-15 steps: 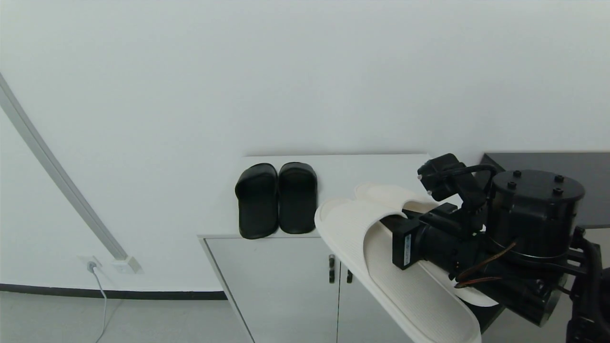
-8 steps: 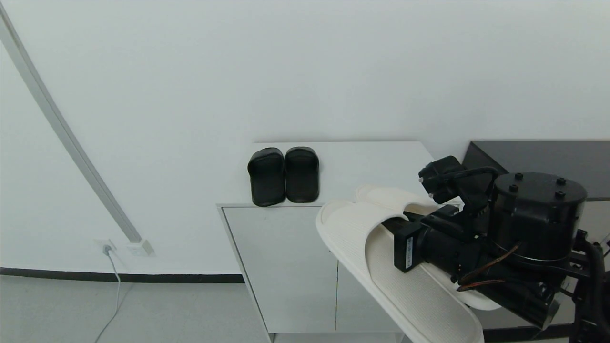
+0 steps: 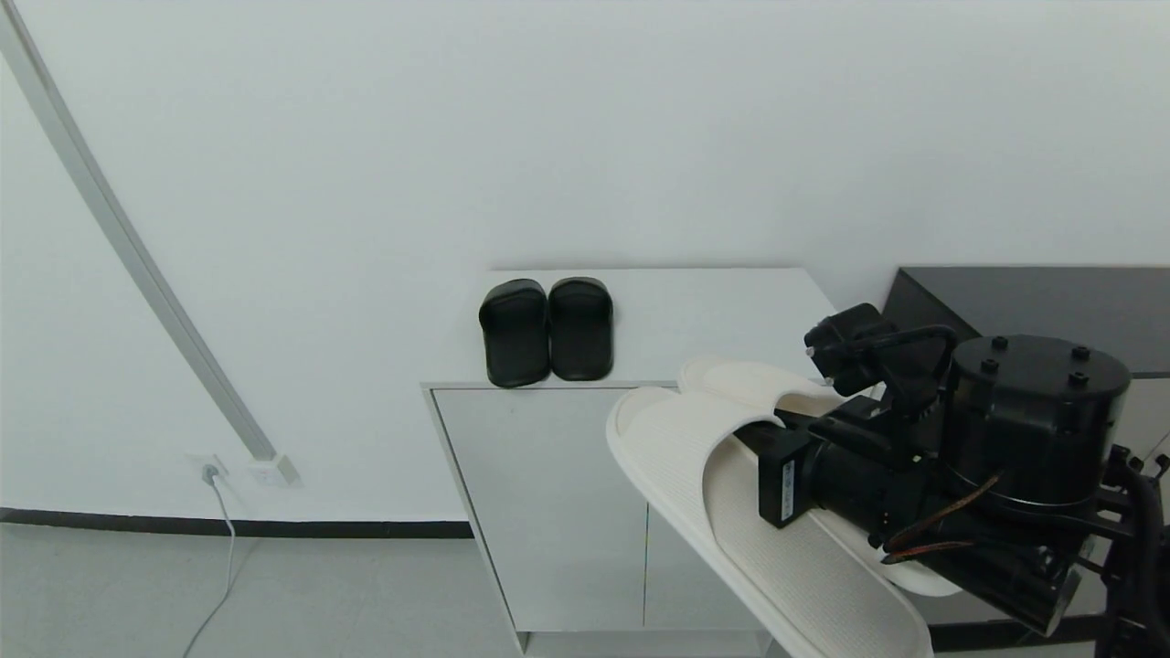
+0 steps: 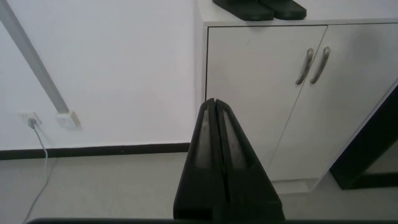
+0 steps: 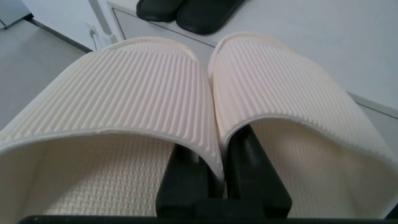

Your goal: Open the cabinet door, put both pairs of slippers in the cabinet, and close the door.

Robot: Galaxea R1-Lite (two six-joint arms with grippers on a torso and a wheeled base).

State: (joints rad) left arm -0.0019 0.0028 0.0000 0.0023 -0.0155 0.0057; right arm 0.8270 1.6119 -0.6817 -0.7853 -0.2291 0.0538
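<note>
Right wrist view puts the right end effector [image 5: 217, 177] between the pair of white slippers [image 5: 143, 93]. Its fingers are clamped on the two inner strap walls, so both shoes hang from one grip. They are held in the air before the right half of the cabinet [image 3: 548, 512]. The left end effector [image 4: 214, 124] is pressed together on nothing, low and facing the cabinet front.

Over the last second the whole head view shifted. Cabinet, wall and wall socket [image 3: 212, 473] slid and shrank together, while the arm and its load kept their place in the frame. That points to the camera moving, most likely the robot backing away, not to the things moving. The black slippers [image 3: 547, 331] lie as before, side by side at the front edge of the cabinet top.

Both doors are shut, so the opening step is not yet done. With the right arm loaded, the pull probably falls to the left arm, and the extra room should let a door swing.

In the left wrist view the two door handles [image 4: 313, 65] sit on either side of the middle seam. In the head view a white slipper lies in front of that spot. The right wrist view gives the pinch on the straps, which the head view hides under the strap.
</note>
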